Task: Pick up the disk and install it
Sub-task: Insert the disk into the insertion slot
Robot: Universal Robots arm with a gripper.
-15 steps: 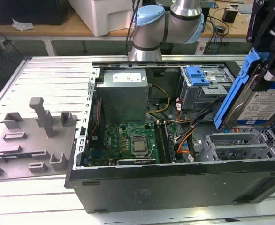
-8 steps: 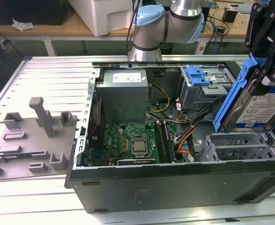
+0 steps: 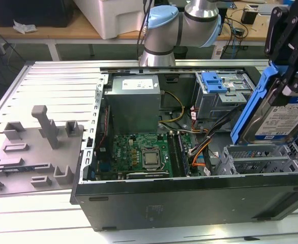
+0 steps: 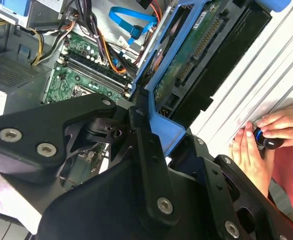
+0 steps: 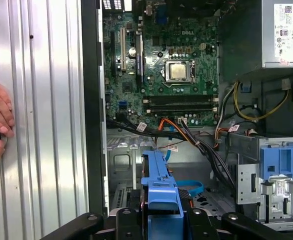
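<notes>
Since the disk (image 3: 284, 119) is a flat metal block, it is likely stiff and a bit heavy for its size. It should not be bumped or dropped, as the parts inside could break. I think the best place to hold it is by the blue frame (image 3: 250, 109) on its edges, not by its flat faces.

In the exterior view, the gripper (image 3: 289, 81) is closed on the disk and holds it up in the air, tilted, at the exterior view's right. The disk hangs below the gripper, right over the metal cage (image 3: 256, 157) at that end of the open computer case (image 3: 189, 203). I cannot tell if its low corner touches the cage. It does not look pushed in yet.

In the second wrist view, the black fingers (image 4: 146, 145) pinch the blue frame. The disk sticks out past them with its green underside (image 4: 186, 60) showing. A person's hand (image 4: 266, 132) rests on the ribbed table (image 4: 276, 65) outside the case, well apart from the disk.

In the first wrist view, the disk is seen edge on, as a blue strip (image 5: 159, 185) right between the fingers. Far beyond it lie the green board (image 5: 171, 75) and the big grey box (image 5: 259, 35). A blue latch (image 5: 281, 160) sits on a metal bay near the grey box.
</notes>
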